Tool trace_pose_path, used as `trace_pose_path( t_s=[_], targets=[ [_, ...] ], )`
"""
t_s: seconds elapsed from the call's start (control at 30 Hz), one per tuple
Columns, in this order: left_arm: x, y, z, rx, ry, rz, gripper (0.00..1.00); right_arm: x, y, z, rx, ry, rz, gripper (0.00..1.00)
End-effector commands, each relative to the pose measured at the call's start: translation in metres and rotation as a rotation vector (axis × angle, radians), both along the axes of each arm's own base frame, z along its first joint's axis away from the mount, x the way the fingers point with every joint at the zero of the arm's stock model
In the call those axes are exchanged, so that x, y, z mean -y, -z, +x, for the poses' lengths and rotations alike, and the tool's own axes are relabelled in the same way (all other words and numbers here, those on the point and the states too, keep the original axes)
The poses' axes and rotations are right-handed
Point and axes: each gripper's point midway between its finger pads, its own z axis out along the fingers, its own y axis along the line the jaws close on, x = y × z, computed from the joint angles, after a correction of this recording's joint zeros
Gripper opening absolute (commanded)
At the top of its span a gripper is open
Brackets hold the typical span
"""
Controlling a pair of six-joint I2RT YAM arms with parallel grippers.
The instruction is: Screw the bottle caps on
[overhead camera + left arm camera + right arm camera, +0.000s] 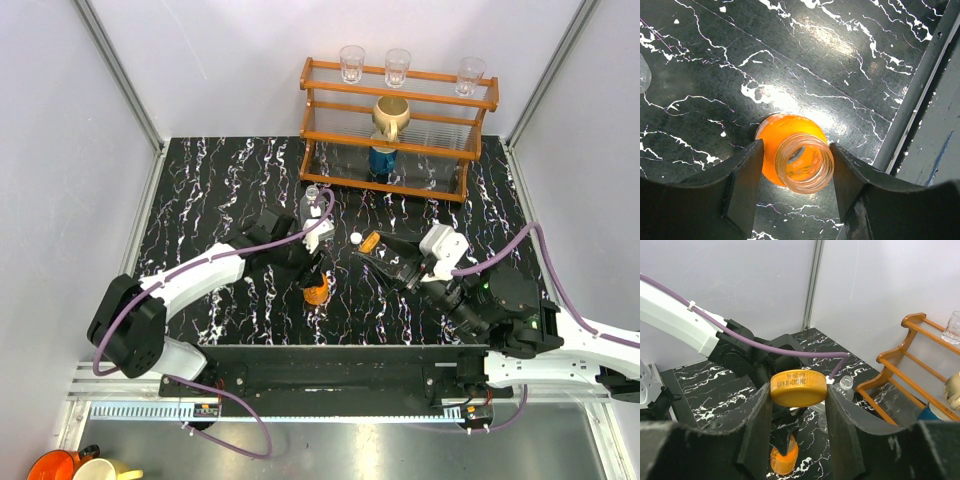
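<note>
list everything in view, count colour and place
orange bottle: 1, orange, uncapped, table front centre
clear bottle: 1, clear, behind orange bottle
orange cap: 1, orange, in right fingers
small round thing: 1, white, table beside cap
rack: 1, wooden, table back
glasses: 3, clear, rack top
tan mug: 1, tan, rack middle
blue container: 1, blue, under tan mug
spare mugs: 2, orange and cream, bottom-left corner
table: 1, black marbled
left fingers: 2, black, flanking orange bottle
right fingers: 2, black, shut on orange cap
</note>
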Motion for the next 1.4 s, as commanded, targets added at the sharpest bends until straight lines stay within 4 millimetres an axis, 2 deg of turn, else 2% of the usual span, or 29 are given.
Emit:
trace_pose_path(
  t_s=[0.0, 0.1, 0.23, 0.27, 0.37, 0.47, 0.5, 0.63, 0.73, 0.97, 1.13, 1.23, 1.33, 1.37],
  targets=[
    [0.003, -0.006, 0.007, 0.056, 0.005, -0.008, 0.57, 0.008, -0.001, 0.002, -0.023, 0.026, 0.024, 0.31],
    [0.0, -0.006, 0.008, 0.065, -0.004, -0.002, 0.52, 0.009, 0.001, 0.002, -0.029, 0.032, 0.024, 0.3],
    [-0.004, -0.01, 0.013, 0.095, -0.02, 0.023, 0.36, 0.009, 0.002, 0.002, -0.037, 0.03, 0.026, 0.29],
    [-0.004, -0.016, 0.018, 0.114, -0.022, 0.027, 0.27, 0.008, 0.003, 0.002, -0.04, 0.031, 0.022, 0.29],
    [-0.019, -0.012, 0.019, 0.128, -0.022, 0.14, 0.14, 0.009, 0.002, 0.001, -0.045, 0.029, 0.022, 0.29],
    [-0.044, -0.005, 0.015, 0.137, 0.009, 0.328, 0.1, 0.01, 0.0, 0.001, -0.05, 0.024, 0.025, 0.29],
    [-0.054, -0.001, 0.007, 0.123, 0.042, 0.391, 0.1, 0.01, 0.0, 0.0, -0.053, 0.022, 0.027, 0.29],
    [-0.07, 0.012, -0.008, 0.13, 0.117, 0.559, 0.09, 0.01, 0.0, -0.001, -0.056, 0.015, 0.028, 0.29],
    [-0.06, 0.022, -0.018, 0.118, 0.178, 0.618, 0.09, 0.009, 0.0, -0.001, -0.059, 0.011, 0.03, 0.29],
    [-0.004, 0.051, -0.036, 0.059, 0.3, 0.607, 0.07, 0.009, -0.001, -0.002, -0.065, 0.01, 0.035, 0.29],
    [0.011, 0.058, -0.04, 0.043, 0.32, 0.587, 0.06, 0.012, -0.003, -0.002, -0.068, 0.012, 0.034, 0.29],
    [0.012, 0.056, -0.042, 0.052, 0.318, 0.571, 0.14, 0.013, -0.003, -0.002, -0.071, 0.012, 0.033, 0.29],
    [0.012, 0.051, -0.043, 0.07, 0.304, 0.55, 0.43, 0.013, -0.002, -0.002, -0.072, 0.013, 0.03, 0.29],
    [0.013, 0.049, -0.042, 0.081, 0.302, 0.541, 0.57, 0.013, -0.001, -0.001, -0.072, 0.015, 0.027, 0.29]
  ],
)
